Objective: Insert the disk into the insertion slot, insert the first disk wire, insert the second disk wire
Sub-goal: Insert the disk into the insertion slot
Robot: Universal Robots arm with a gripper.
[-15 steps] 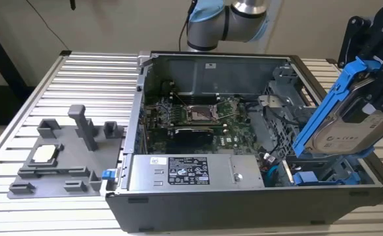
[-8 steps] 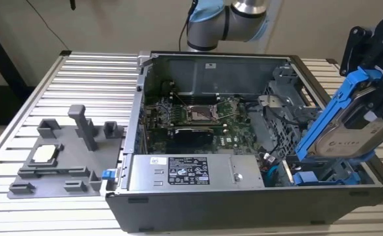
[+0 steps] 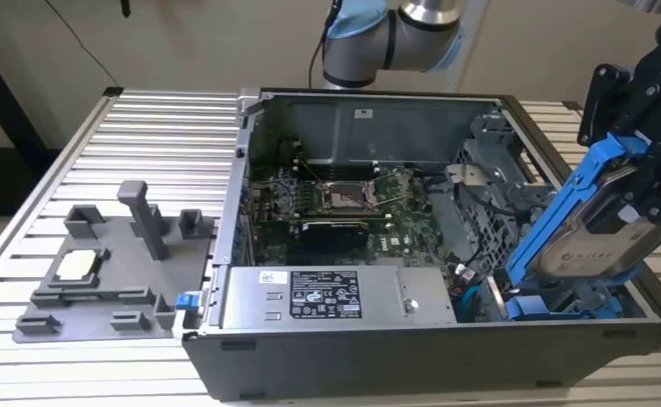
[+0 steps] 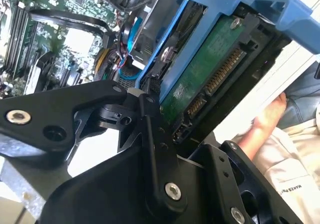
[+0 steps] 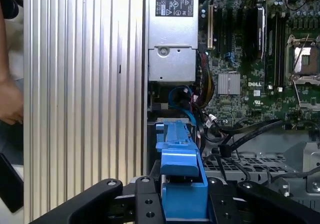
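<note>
- The end effector (image 3: pixel 645 165), at the exterior view's upper right, is clamped on the disk (image 3: pixel 585 229).
- The disk is nearly upright, its lower end inside the case's (image 3: pixel 421 360) lower right corner.
- The case sits on the bench (image 3: pixel 137 136).

- Arm (image 3: pixel 389 36): silver-and-pale-blue joint at the rear, top of the exterior view.
- Pincer (image 3: pixel 638 182): black, on the exterior view's right, reaching down from above, nearly plumb.
- Jaws clamped on the disk (image 3: pixel 593 227), which is gripped near its upper end.
- First wrist view: black fingers (image 5: pixel 142 201) sit one on each side of the held part, tight against it.
- Second wrist view: finger links folded inward, pivot screws showing.
</note>
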